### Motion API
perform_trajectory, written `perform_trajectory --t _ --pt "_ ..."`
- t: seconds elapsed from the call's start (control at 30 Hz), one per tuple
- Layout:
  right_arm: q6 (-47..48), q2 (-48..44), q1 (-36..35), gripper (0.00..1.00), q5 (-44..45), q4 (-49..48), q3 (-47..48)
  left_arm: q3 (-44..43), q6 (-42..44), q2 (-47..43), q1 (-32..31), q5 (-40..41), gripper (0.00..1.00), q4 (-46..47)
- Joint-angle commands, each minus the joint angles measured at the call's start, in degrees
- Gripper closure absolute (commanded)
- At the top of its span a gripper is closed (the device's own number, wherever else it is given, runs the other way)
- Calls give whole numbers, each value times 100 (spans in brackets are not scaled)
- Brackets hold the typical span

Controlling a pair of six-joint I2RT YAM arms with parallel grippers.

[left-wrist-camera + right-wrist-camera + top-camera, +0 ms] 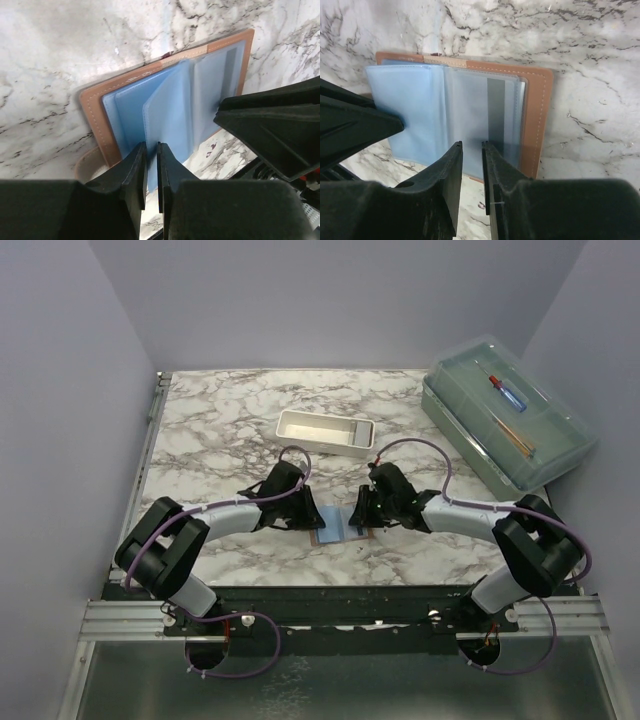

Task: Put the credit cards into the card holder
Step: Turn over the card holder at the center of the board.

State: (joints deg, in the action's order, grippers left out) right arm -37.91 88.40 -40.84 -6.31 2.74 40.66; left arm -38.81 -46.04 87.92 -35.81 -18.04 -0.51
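Open card holder [337, 526] at 6 o'clock on tabletop [220, 430], left end effector [151, 151] pinching its blue leaf, right end effector [471, 148] nearly closed, grip unclear

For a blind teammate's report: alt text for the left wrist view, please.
An open tan wallet lies on a marble table, blue inside up; the left claw pinches its raised blue flap. The right claw touches the clear sleeve.

Card holder [338, 528]: left claw [316, 517] blocks its left edge, right claw [358, 521] its right; white tray [322, 416] beyond it, clear lidded box [505, 410] far beyond-right; bare desk [210, 430] beyond-left.
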Motion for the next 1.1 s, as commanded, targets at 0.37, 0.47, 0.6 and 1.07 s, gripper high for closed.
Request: perform_trajectory --t 0.37,0.47,0.6,1.07 --pt "-256 -67 42 70 1100 892 65 321 -92 -298 28 315 84 -37" --pt "-167 -31 43 69 1247 1236 266 317 -73 -330 31 277 84 -54" --pt "-110 -204 42 67 1134 1317 374 282 -63 -362 30 232 84 -54" --pt "89 -65 -255 34 1684 2061 1240 187 -98 -397 32 13 84 -51"
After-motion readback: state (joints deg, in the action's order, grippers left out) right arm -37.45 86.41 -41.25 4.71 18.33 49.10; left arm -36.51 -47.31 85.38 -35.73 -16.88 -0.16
